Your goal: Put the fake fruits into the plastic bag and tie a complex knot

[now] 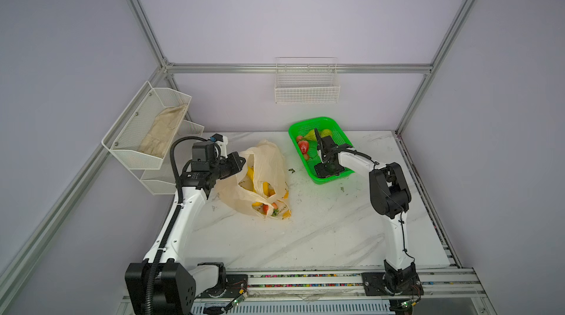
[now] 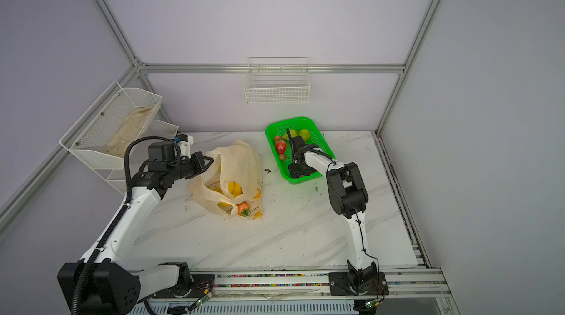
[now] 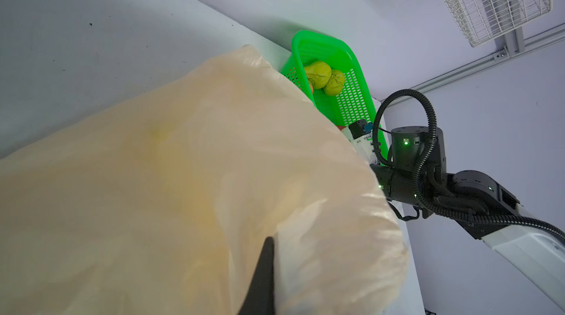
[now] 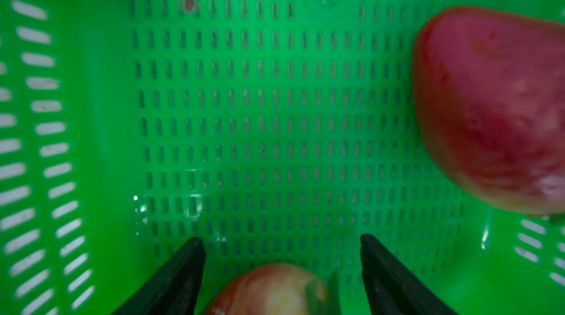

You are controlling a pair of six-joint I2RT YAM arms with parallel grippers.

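Observation:
The cream-peach plastic bag (image 1: pixel 263 173) (image 2: pixel 237 166) lies on the table with its mouth raised. My left gripper (image 1: pixel 242 160) (image 2: pixel 210 162) is shut on its rim; in the left wrist view the bag (image 3: pixel 183 176) covers all but one fingertip (image 3: pixel 266 261). A yellow banana bunch (image 1: pixel 265 189) (image 2: pixel 235 188) and a strawberry (image 1: pixel 266 206) (image 2: pixel 243 208) show inside it. My right gripper (image 1: pixel 319 148) (image 2: pixel 290 143) (image 4: pixel 281 243) hangs open inside the green basket (image 1: pixel 293 133) (image 2: pixel 301 119). A small red-yellow fruit (image 4: pixel 269 289) sits between its fingers, untouched. A large red fruit (image 4: pixel 489 108) (image 1: pixel 303 146) lies beside it.
Green pears (image 1: pixel 312 135) (image 2: pixel 304 134) (image 3: pixel 321 76) rest at the basket's far end. A white wire basket (image 1: pixel 306 90) hangs on the back wall. A white mesh shelf (image 1: pixel 146 127) holding a cloth stands at the left. Small green scraps (image 1: pixel 291 170) lie on the marble table (image 1: pixel 305 237).

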